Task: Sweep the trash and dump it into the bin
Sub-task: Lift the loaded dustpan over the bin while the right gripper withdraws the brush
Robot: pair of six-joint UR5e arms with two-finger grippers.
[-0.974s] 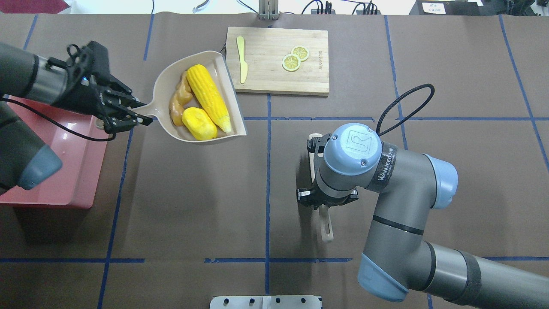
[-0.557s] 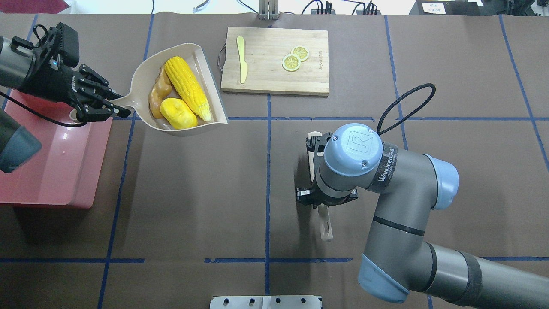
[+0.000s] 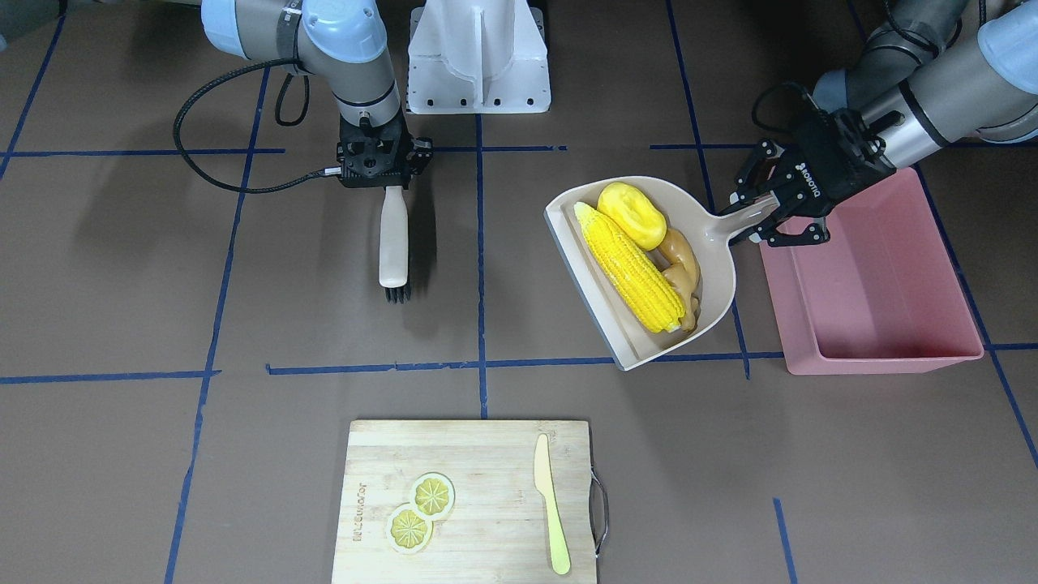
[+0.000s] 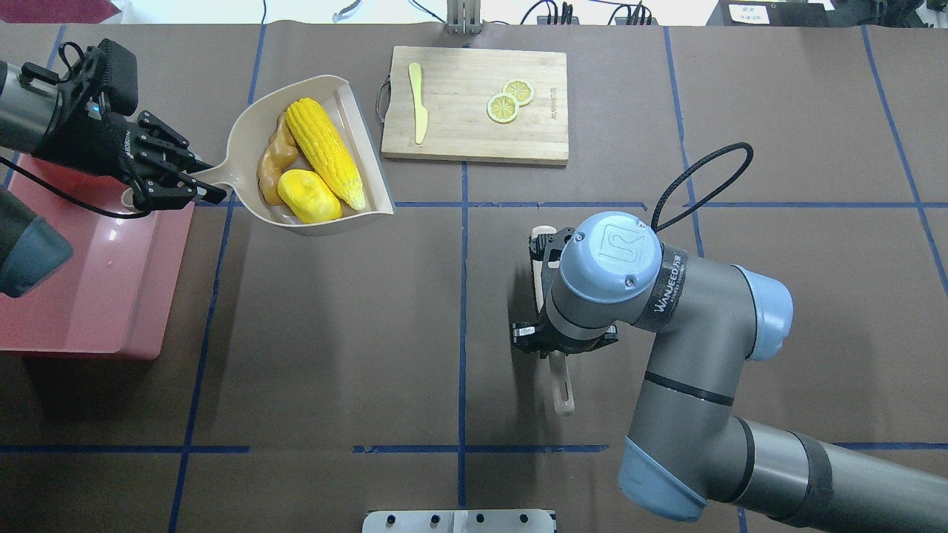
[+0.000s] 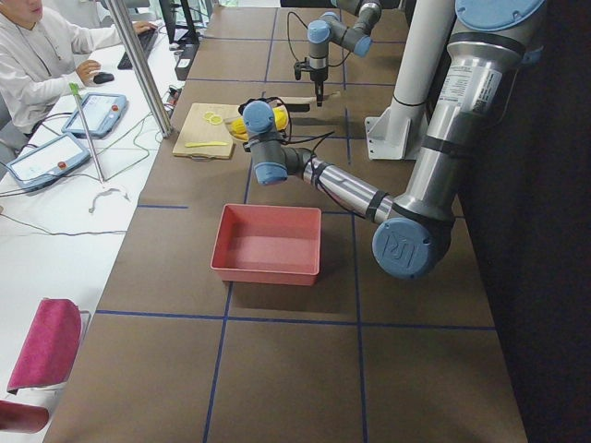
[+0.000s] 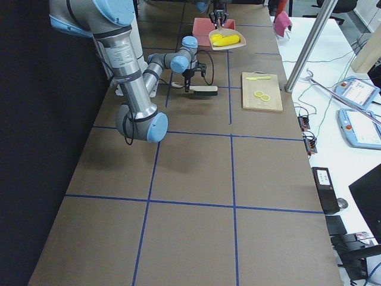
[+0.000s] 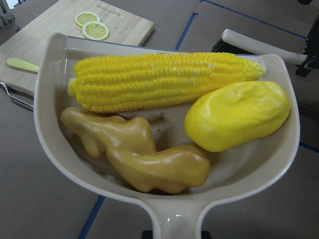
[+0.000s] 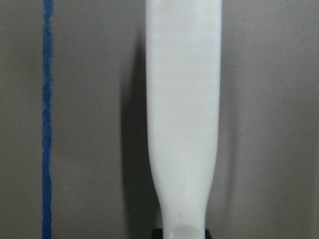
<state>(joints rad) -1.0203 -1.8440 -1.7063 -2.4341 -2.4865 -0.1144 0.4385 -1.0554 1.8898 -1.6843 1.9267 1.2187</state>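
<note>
At the far left of the overhead view stood the bin [image 4: 111, 296], its pink floor bare in every view that looked into it, so none of the dumping had been done. Over its far corner hung the left gripper [image 4: 194, 181], jaws clamped on the handle of the beige dustpan [image 4: 248, 137]. The pan looked to be held off the worktop and roughly level, with only its handle end over the bin's rim. The scoop itself was out over the worktop just beside the bin, open edge turned away from it.

All the trash lay inside the scoop. The ginger root [image 4: 274, 161] was against the back wall, the corn cob [image 4: 324, 152] stretched toward the open edge, and the yellow lump [image 4: 309, 195] lay beside them at one side of the scoop, all three touching. The sweeping step therefore looked finished.

Further right, well apart from the pan, the cutting board [image 4: 474, 126] carried the pale knife [image 4: 419, 111] and the lemon slices [image 4: 503, 107], which were not part of the job.

Rightmost, the right gripper [image 3: 383, 174] had its jaws closed on the handle of the brush [image 3: 393, 235], bristles pointing away from the robot. Whether the brush touched the worktop could not be told.

What remained, by my reading, was to bring the scoop over the bin's opening and tip it until the three pieces slid out.
</note>
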